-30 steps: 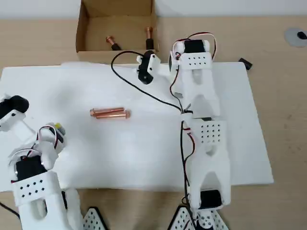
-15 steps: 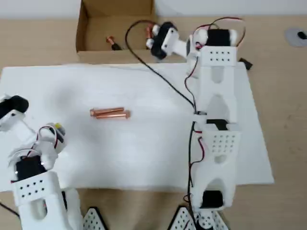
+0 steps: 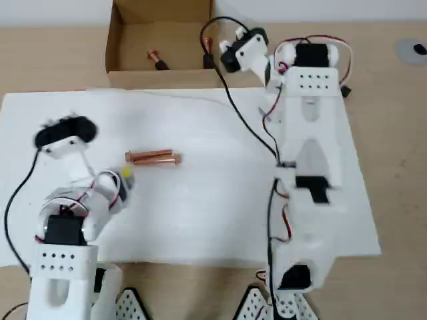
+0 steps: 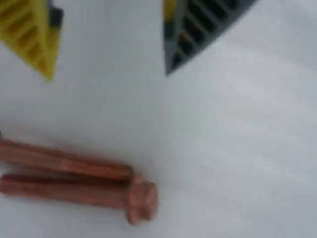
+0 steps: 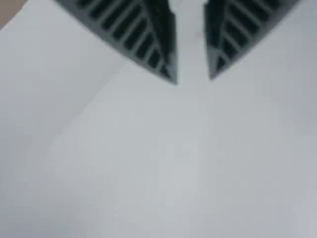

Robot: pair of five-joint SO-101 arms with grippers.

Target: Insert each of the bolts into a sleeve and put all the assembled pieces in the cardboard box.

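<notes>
Two copper bolts lie side by side, touching, on the white sheet (image 3: pixel 200 220). In the left wrist view one bolt (image 4: pixel 89 196) shows its hex head beside the other (image 4: pixel 59 161). My left gripper (image 3: pixel 120 181) (image 4: pixel 106 72) is open, just short of the pair, with nothing between its fingers. The cardboard box (image 3: pixel 113 47) at the back holds two assembled pieces (image 3: pixel 157 60) (image 3: pixel 208 52). My right gripper (image 3: pixel 235 57) (image 5: pixel 190 77) hangs over the sheet's far edge beside the box's right corner, fingers nearly touching and holding nothing.
The right arm stretches along the sheet's right half, its cable (image 3: pixel 247 127) trailing across the sheet. A small black part (image 3: pixel 345 92) and a grey disc (image 3: pixel 411 50) lie on the wooden table at the right.
The left arm has swung up from the near-left corner towards the two bolts. The right arm has moved a little further back, beside the box.
</notes>
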